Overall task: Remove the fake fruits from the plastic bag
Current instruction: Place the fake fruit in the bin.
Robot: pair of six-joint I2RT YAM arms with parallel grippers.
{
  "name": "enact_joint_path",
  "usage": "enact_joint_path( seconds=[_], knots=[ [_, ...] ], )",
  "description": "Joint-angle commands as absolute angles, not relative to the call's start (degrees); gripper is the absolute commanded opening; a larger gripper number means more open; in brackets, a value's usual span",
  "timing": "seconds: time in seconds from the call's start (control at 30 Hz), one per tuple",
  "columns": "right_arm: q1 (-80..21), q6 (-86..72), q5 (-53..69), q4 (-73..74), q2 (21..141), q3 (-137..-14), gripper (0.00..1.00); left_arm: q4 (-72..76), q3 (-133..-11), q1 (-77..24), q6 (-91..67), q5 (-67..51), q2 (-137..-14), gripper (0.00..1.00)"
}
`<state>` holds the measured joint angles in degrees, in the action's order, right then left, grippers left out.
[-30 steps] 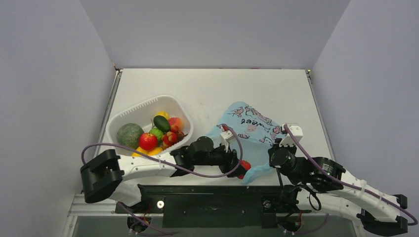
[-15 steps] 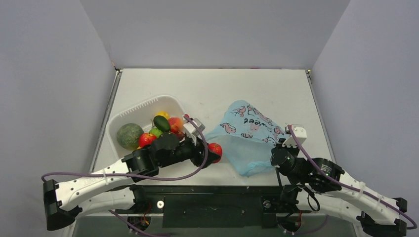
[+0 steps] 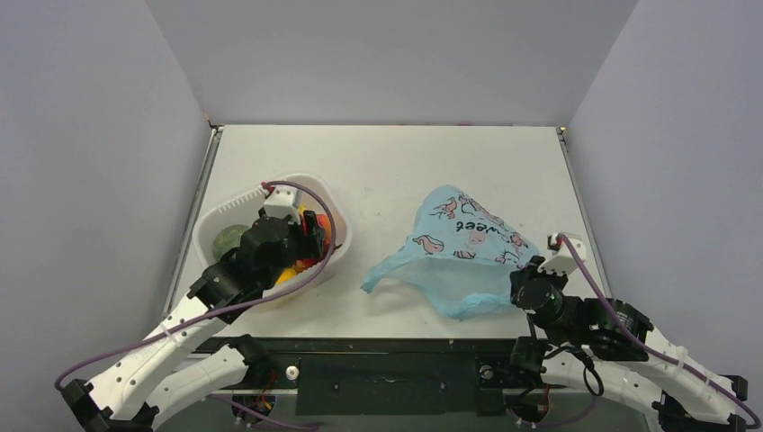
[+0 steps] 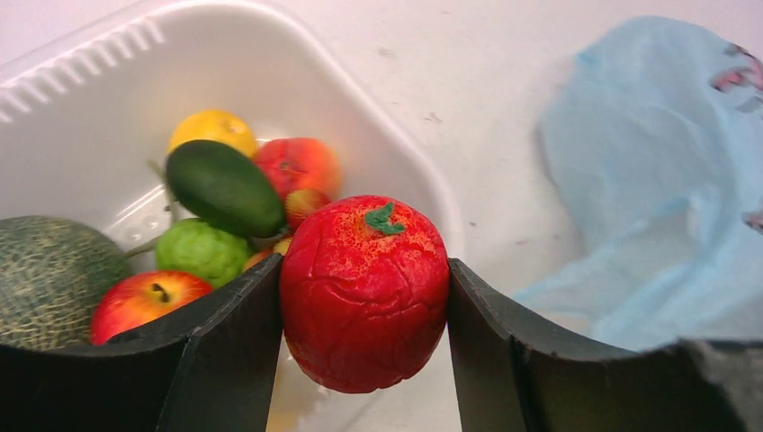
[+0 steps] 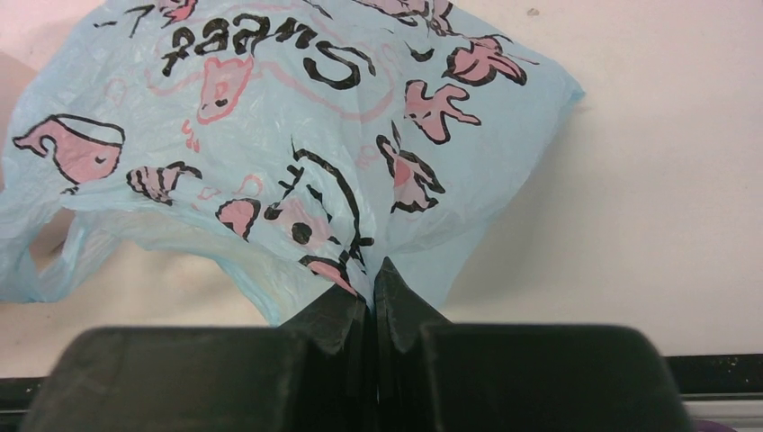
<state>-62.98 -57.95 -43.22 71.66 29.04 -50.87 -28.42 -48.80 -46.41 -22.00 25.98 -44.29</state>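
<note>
Grey walls (image 3: 378,54) enclose a white table (image 3: 387,162). Left gripper (image 4: 363,315), spread fruit-wide, clamps a red fruit (image 4: 360,270) above the tub (image 4: 81,72); right gripper (image 5: 373,301), closed, pinches the plastic bag (image 5: 297,117).

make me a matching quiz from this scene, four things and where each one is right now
Things:
1 wrinkled red fruit
2 plastic bag
3 melon
4 yellow fruit

Places:
a pinched by the right gripper
b in the white tub, next to the apple
c held by the left gripper
d in the tub, behind the dark green fruit

Pairs: 1-c, 2-a, 3-b, 4-d
</note>
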Motion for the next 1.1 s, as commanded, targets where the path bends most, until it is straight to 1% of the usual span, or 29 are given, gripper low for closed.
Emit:
enact_joint_path(
  seconds=[0.0,0.1,0.17,0.2,0.23,0.27,0.3,0.33,0.37,0.4,0.47,0.53,0.57,0.73,0.83,0.97,1.07],
  knots=[
    [-62.75,-60.01,-45.53,73.77,26.66,-53.83,0.00,-23.03,-48.08,-34.82,-19.11,17.96,-47.79,0.05],
    [-62.75,-61.00,-46.13,75.03,25.12,-54.55,0.00,-17.64,-47.09,-26.50,-20.04,11.20,-51.47,0.08],
    [-62.75,-61.68,-45.83,75.68,23.77,-55.26,0.00,-14.04,-46.12,-23.03,-20.86,5.56,-54.38,0.15],
    [-62.75,-62.00,-45.72,76.03,23.49,-55.45,0.00,-12.28,-46.09,-22.28,-21.11,4.71,-56.46,0.23],
    [-62.75,-62.16,-45.53,76.25,22.90,-55.70,0.00,-11.76,-46.37,-21.28,-21.30,3.35,-57.46,0.28],
    [-62.75,-62.34,-45.53,76.67,22.66,-55.80,0.00,-11.40,-46.70,-21.01,-21.41,2.95,-59.30,0.41],
    [-62.80,-62.42,-45.68,76.92,22.30,-55.98,0.00,-11.41,-47.27,-20.74,-21.70,2.32,-60.15,0.47],
    [-62.82,-62.58,-45.78,77.52,22.14,-56.07,0.00,-11.38,-47.50,-20.70,-21.84,1.91,-61.22,0.58],
    [-62.84,-62.71,-46.03,77.79,21.90,-56.23,0.00,-11.27,-47.69,-20.62,-22.42,1.00,-61.55,0.62],
    [-62.84,-63.03,-46.09,78.20,21.81,-56.28,0.00,-10.99,-47.62,-20.59,-22.77,0.63,-61.57,0.70],
    [-62.85,-63.32,-45.92,78.56,21.51,-56.53,0.00,-10.66,-47.20,-20.50,-23.32,0.08,-60.77,0.76],
    [-62.84,-63.37,-45.81,78.65,21.29,-56.47,0.00,-10.64,-46.52,-20.40,-23.47,-1.57,-59.22,0.79],
    [-62.84,-63.19,-45.99,78.77,21.16,-56.40,0.00,-10.68,-46.13,-20.35,-23.43,-1.80,-58.07,0.82],
    [-62.77,-63.30,-47.70,78.79,22.31,-57.07,0.00,-15.10,-46.75,-20.07,-22.74,-1.11,-54.08,0.83],
    [-62.86,-63.58,-49.37,80.01,24.33,-58.70,0.00,-18.25,-47.17,-20.04,-22.70,-0.58,-49.69,0.85],
    [-62.91,-68.46,-57.73,88.63,28.83,-64.42,0.00,-20.74,-47.31,-19.96,-22.91,-0.47,-43.12,0.87],
    [-61.85,-66.39,-62.16,89.87,30.19,-69.45,0.00,-23.57,-48.55,-19.95,-22.54,0.79,-38.93,0.88]
  ],
)
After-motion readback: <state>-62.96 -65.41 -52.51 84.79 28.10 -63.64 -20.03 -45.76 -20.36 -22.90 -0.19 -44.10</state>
